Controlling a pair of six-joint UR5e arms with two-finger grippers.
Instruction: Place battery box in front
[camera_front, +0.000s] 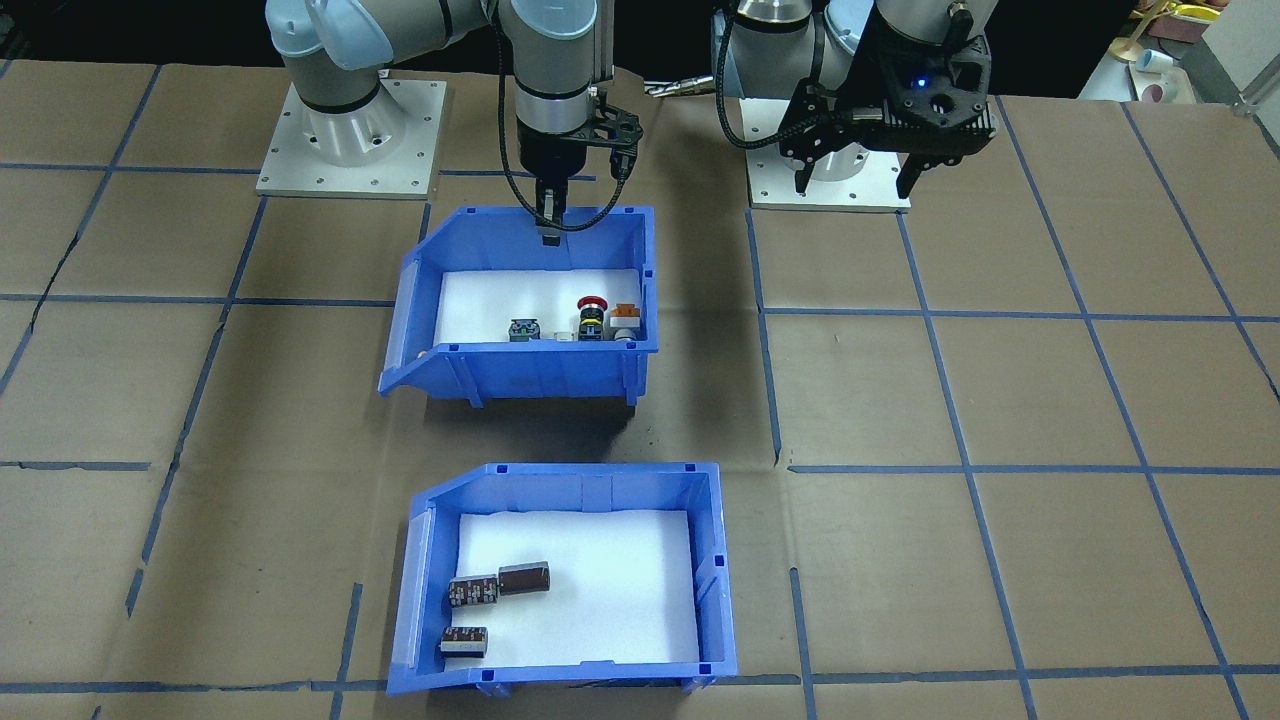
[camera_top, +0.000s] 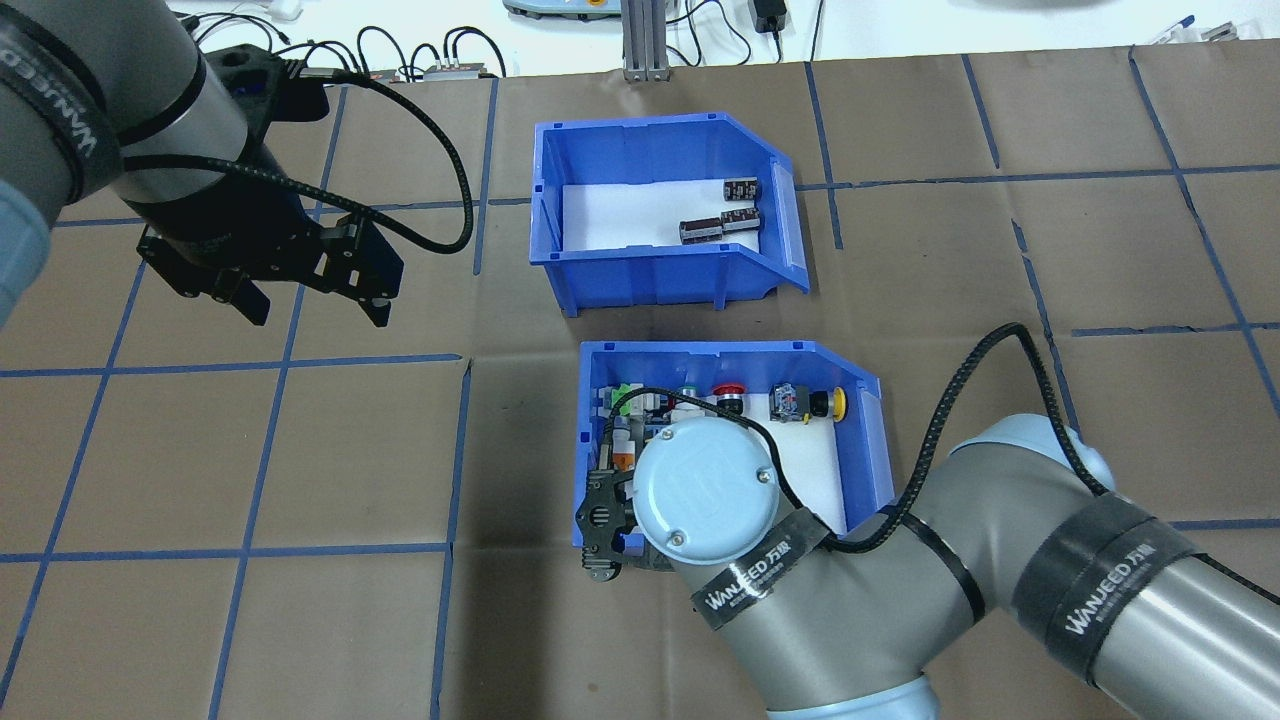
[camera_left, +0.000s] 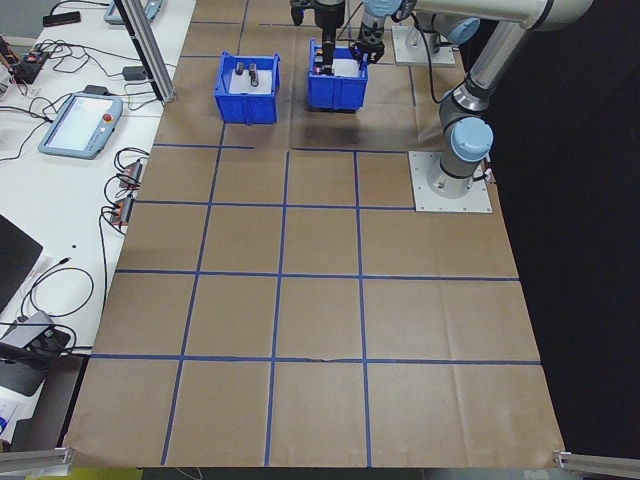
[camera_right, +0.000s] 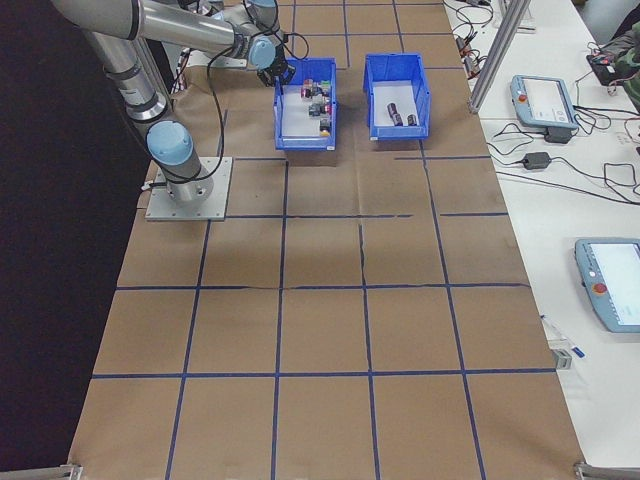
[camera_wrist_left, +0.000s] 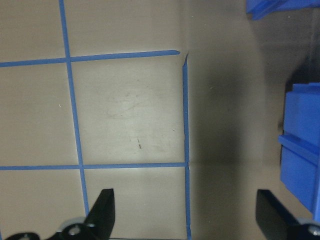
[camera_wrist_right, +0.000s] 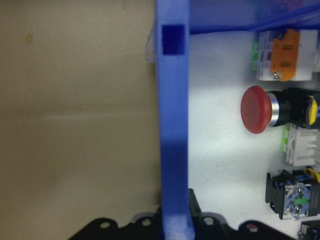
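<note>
The battery box (camera_front: 565, 490) is a blue bin with a white liner and three dark cells (camera_front: 523, 578). It stands on the far side of the table from the robot, also seen in the overhead view (camera_top: 640, 270). Nearer the robot stands the push-button bin (camera_front: 540, 370) with a red mushroom button (camera_wrist_right: 256, 109). My right gripper (camera_front: 548, 228) is shut on that bin's rear wall (camera_wrist_right: 172, 125), one finger on each side. My left gripper (camera_front: 858, 185) hangs open over bare table (camera_wrist_left: 130, 115), well away from both bins.
Blue tape lines grid the brown paper on the table. The two arm bases (camera_front: 350, 140) stand at the robot's edge. A side table with teach pendants (camera_right: 545, 98) and cables runs past the battery box's far side. Open table lies on both sides of the bins.
</note>
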